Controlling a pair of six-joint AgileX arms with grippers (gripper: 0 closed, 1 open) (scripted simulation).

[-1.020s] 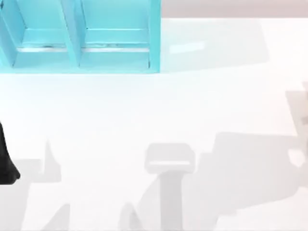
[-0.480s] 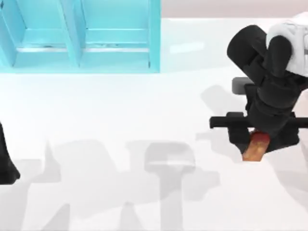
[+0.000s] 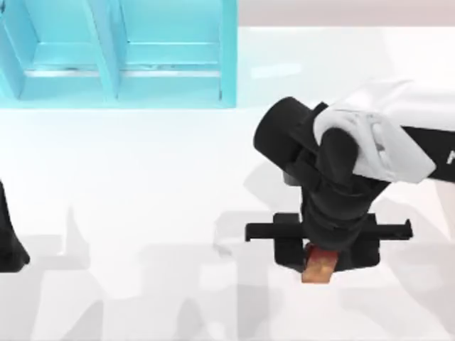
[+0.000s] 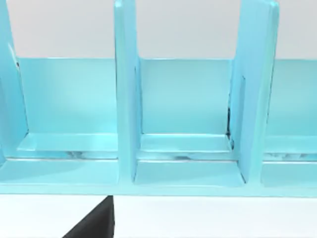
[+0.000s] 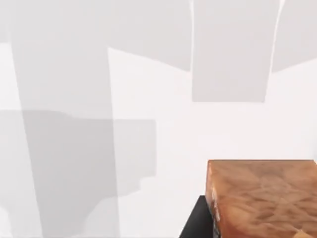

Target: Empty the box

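Note:
The box [image 3: 121, 64] is a cyan case with upright dividers, standing at the table's back left; the left wrist view looks into its compartments [image 4: 183, 124], and those facing it hold nothing. My right gripper [image 3: 323, 257] hangs over the front middle-right of the table, shut on an orange-brown block [image 3: 318, 270]. In the right wrist view that block [image 5: 262, 198] sits at the frame's edge over bare white table. My left arm [image 3: 7, 241] stays parked at the far left edge.
The table top [image 3: 142, 185] is white, crossed by grey shadows of the arms. The right arm's white and black links [image 3: 355, 142] reach in from the right edge above the table.
The right arm came in from the right side and has moved left and toward the front, carrying the orange-brown block. The left arm has not moved.

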